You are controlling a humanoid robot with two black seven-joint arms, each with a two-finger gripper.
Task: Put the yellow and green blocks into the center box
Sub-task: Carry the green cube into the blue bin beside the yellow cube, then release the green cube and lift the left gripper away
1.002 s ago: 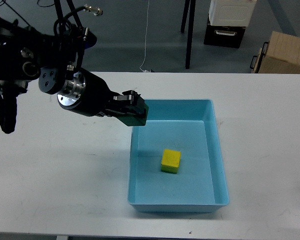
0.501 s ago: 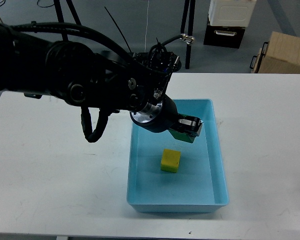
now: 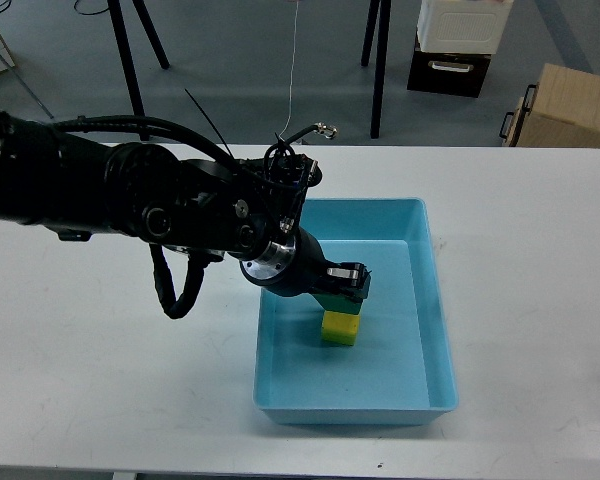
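1. Since 0.5 s ago the left arm (image 3: 130, 200) has pulled back toward the left and dropped lower; the left gripper (image 3: 345, 283) went from the upper middle of the box down to just above the yellow block. 1 s ago it was still over the table at the box's top-left corner.
2. Left gripper now: inside the blue box (image 3: 435, 330), fingers closed on the green block (image 3: 342, 300), which shows only as a dark green sliver under the fingertips.
3. Green block sits right on top of or directly against the upper edge of the yellow block (image 3: 341, 328); can't tell if it's resting or held just clear.
4. Yellow block: on the box floor, roughly center-left, same spot as in both earlier frames, no shift.
5. Box is on the white table (image 3: 100, 390), center-right; hasn't moved.
6. Left arm comes in from the left edge, cables looped over the wrist, silver ring at the wrist just over the box's left wall.
7. Right arm & gripper: not in view.
8. Background beyond the table: cardboard carton (image 3: 570, 105) top right, white container (image 3: 465, 25) on a black stand, tripod legs (image 3: 378, 65) on grey floor.
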